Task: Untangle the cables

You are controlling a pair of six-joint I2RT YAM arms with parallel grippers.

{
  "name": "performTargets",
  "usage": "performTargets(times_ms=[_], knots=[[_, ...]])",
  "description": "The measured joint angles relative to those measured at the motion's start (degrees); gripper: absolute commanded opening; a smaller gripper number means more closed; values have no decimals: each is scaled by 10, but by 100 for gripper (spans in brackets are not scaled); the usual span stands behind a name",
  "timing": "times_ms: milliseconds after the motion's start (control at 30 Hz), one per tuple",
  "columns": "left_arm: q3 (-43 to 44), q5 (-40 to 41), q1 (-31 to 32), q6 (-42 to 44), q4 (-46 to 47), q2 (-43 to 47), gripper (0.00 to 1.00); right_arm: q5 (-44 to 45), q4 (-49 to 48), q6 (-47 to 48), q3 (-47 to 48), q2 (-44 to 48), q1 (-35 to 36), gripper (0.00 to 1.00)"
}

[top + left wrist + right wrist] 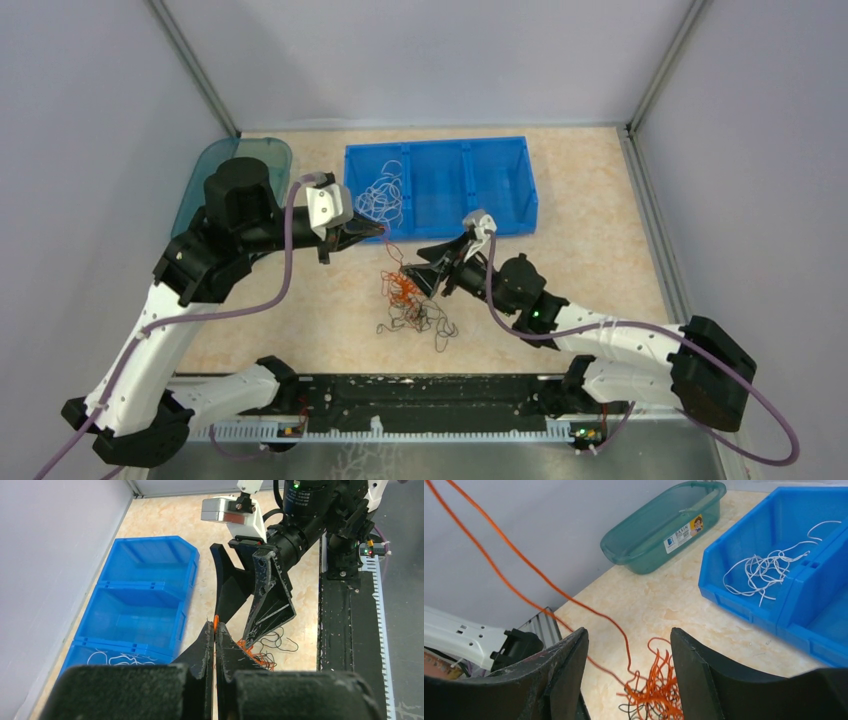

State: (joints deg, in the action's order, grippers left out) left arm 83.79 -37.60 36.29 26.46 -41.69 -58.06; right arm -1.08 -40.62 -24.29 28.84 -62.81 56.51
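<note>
Left gripper (pixel 215 629) pinches thin orange-red wire (pixel 524 562) taut, probably to draw it free. Right gripper (pixel 629 632), lower centre, gapes empty over tangled orange-and-black wire clump (pixel 405 300).

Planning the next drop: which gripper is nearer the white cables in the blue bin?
Left. The left gripper, pinching an orange strand, is just at the blue bin's near edge beside the white cables; the right gripper is open, farther off over the tangle.
</note>
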Motion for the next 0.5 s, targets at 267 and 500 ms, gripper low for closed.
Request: performTargets(times_ms=[267, 500], knots=[[0, 0, 0, 0, 0, -1, 0, -2, -2, -6, -16, 16, 0, 63], [0, 0, 0, 0, 0, -3, 0, -8, -4, -10, -14, -19, 0, 63]])
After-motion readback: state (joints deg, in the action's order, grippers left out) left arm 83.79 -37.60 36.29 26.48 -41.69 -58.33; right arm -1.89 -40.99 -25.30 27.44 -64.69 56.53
